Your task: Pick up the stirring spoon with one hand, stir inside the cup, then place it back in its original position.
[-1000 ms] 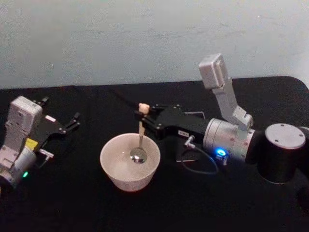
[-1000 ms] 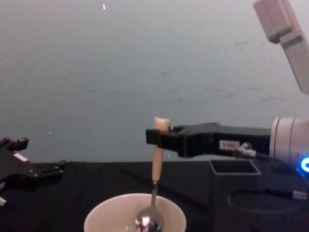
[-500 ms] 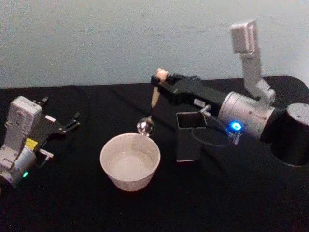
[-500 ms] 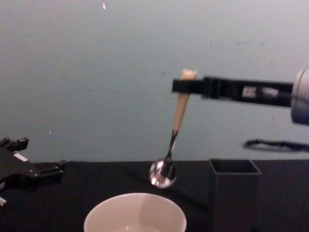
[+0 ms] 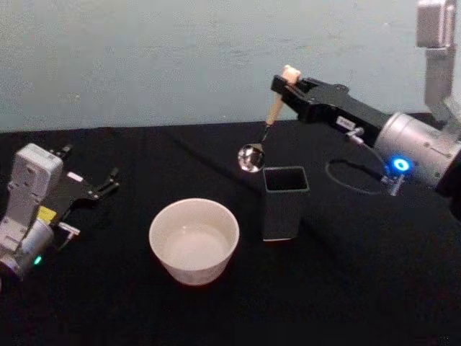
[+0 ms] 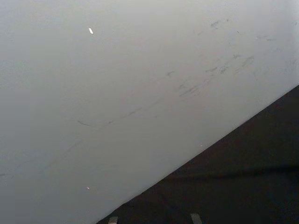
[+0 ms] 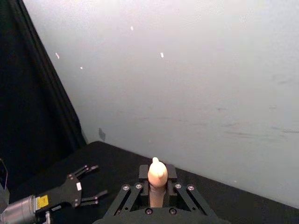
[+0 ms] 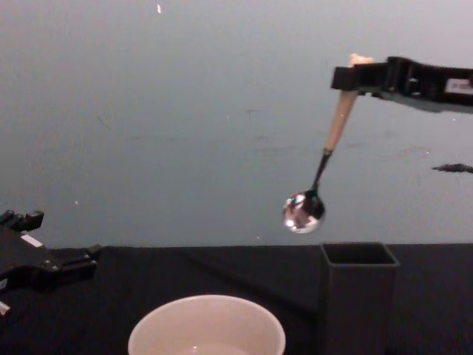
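Clamping the spoon [image 5: 274, 109], the right tool [image 5: 283, 81] hangs it just short of the holder [image 5: 282, 209]: the return step. Next, centre and lower. Left tool [image 5: 109, 182] rests parked, jaws apart.

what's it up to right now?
The right tool is shut on the stirring spoon near the bear-head end and holds it in the air, bowl hanging down. The spoon is clear of the cup and sits above and just to the cup side of the dark grey holder, not inside it yet. The left tool stays open above the table at the left, idle.
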